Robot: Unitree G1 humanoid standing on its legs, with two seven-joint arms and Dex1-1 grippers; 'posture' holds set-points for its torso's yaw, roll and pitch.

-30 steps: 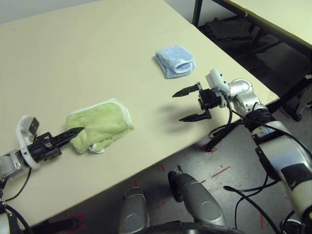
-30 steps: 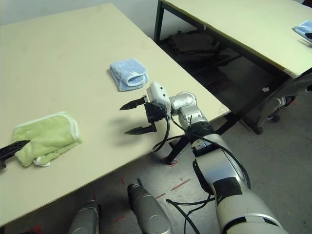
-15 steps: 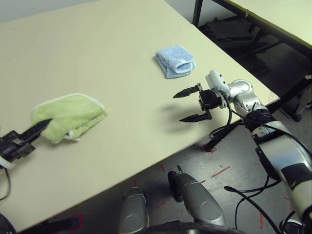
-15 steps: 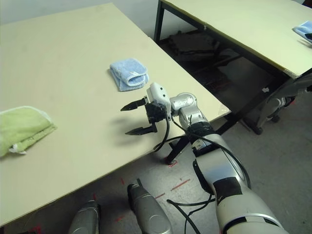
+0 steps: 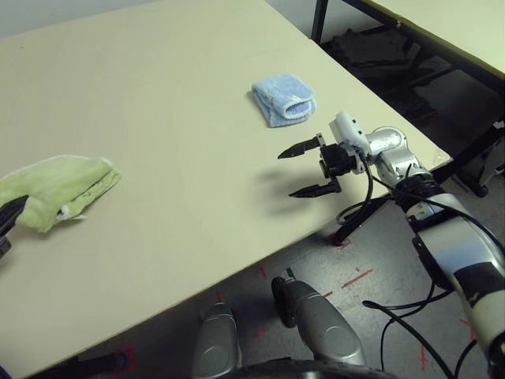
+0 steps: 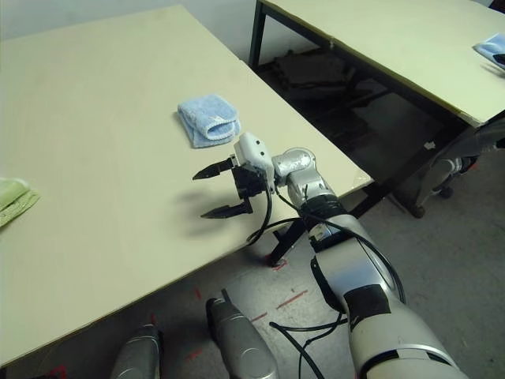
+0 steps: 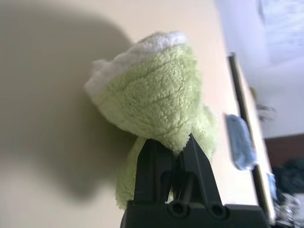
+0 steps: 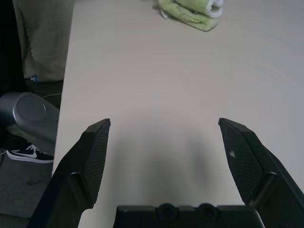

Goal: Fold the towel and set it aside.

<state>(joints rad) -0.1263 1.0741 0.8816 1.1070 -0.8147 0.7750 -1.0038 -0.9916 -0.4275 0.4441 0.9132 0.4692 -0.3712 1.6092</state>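
The towel (image 5: 57, 188), light green with white edging, lies folded in a bundle at the far left of the table. My left gripper (image 7: 179, 146) is shut on its near end, its black fingers (image 7: 153, 161) pinching the terry cloth, and it shows at the left edge of the left eye view (image 5: 8, 217). My right gripper (image 5: 306, 167) hovers open over the table's right front part, far from the towel, nothing between its fingers. The towel also shows far off in the right wrist view (image 8: 190, 12).
A smaller light blue folded cloth (image 5: 284, 99) lies behind the right gripper. The table's front edge (image 5: 260, 257) runs just below the right gripper, the right edge (image 5: 394, 110) close to its right. A second table (image 6: 394, 47) stands further right across a gap.
The left gripper has dragged the towel leftward across the table, from left of the middle to the far left edge. The right gripper has stayed still and open.
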